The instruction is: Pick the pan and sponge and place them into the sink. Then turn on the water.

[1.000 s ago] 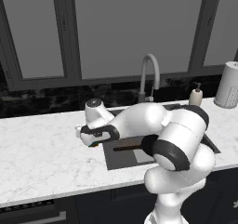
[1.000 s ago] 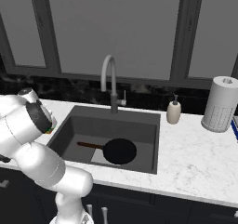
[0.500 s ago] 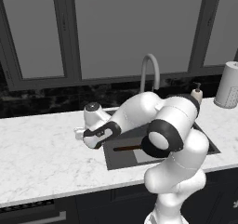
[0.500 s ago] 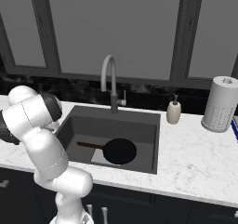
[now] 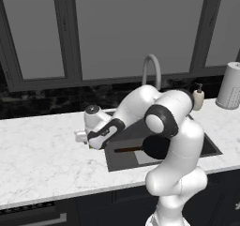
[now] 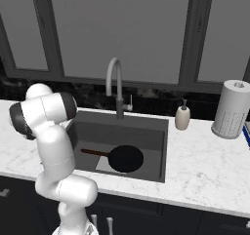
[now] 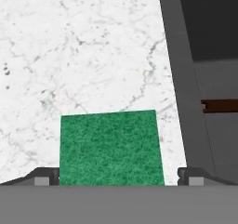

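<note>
**Open gripper low over the sponge, pan in the sink**

Your gripper [image 7: 118,179] has its jaws spread wide apart and grips nothing. In the hand view the two fingertips [image 7: 46,177] stand either side of the green sponge [image 7: 111,148], which lies flat on the white marble counter [image 7: 83,51], just beside the sink's rim. From the left base view you see the hand [image 5: 101,131] bent down over the counter left of the sink [image 5: 206,143], with a sliver of green under it. The pan [image 6: 126,158] lies flat on the bottom of the sink [image 6: 146,131], its brown handle [image 6: 95,152] pointing left towards the arm. Behind the basin stands the arched faucet [image 6: 116,85]; to its right, the soap dispenser [image 6: 182,117] and a paper towel roll [image 6: 231,109] stand on the counter.
</note>
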